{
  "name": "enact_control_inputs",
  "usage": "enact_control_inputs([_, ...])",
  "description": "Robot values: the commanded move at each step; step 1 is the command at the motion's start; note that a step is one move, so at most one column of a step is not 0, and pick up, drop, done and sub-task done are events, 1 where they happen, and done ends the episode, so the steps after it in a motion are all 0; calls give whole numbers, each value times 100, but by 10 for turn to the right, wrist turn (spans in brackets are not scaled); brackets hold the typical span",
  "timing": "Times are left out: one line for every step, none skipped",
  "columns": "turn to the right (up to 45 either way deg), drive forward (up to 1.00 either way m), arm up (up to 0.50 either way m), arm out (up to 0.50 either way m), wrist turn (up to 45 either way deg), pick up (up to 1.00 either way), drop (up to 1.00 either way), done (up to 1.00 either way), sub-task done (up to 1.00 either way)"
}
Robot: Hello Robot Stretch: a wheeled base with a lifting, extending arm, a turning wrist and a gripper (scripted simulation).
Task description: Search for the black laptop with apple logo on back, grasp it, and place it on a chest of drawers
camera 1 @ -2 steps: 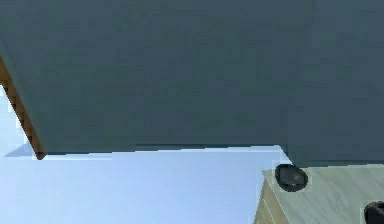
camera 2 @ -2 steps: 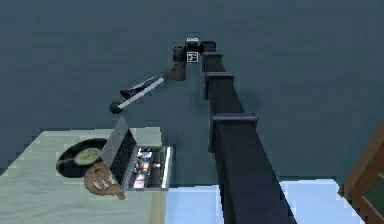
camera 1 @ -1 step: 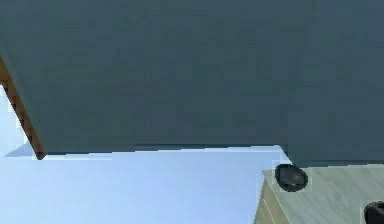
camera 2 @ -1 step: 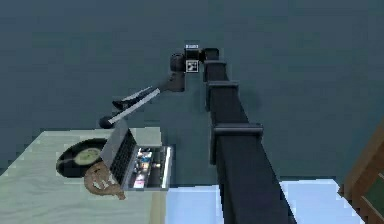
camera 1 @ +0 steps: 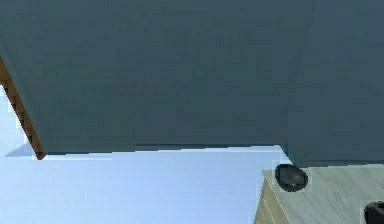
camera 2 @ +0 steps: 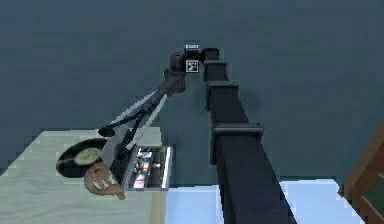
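Seemingly grasping: end effector (camera 2: 108, 128) at eleven o'clock of dark laptop (camera 2: 150, 166) on pale wooden worktop (camera 2: 42, 148); cannot tell whether it holds anything; next needs a straight lift.

Dim, flat light throughout. Wall (camera 1: 150, 70) dark and evenly shaded. Floor (camera 1: 130, 190) pale, the brightest area. Arm (camera 2: 240, 150) top faces catch faint sheen. Tabletop (camera 2: 45, 155) softly lit.

No legible txt anywhere.
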Motion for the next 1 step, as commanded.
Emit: enact_control_inputs([0,0,0,-40,0,0,0,0,0])
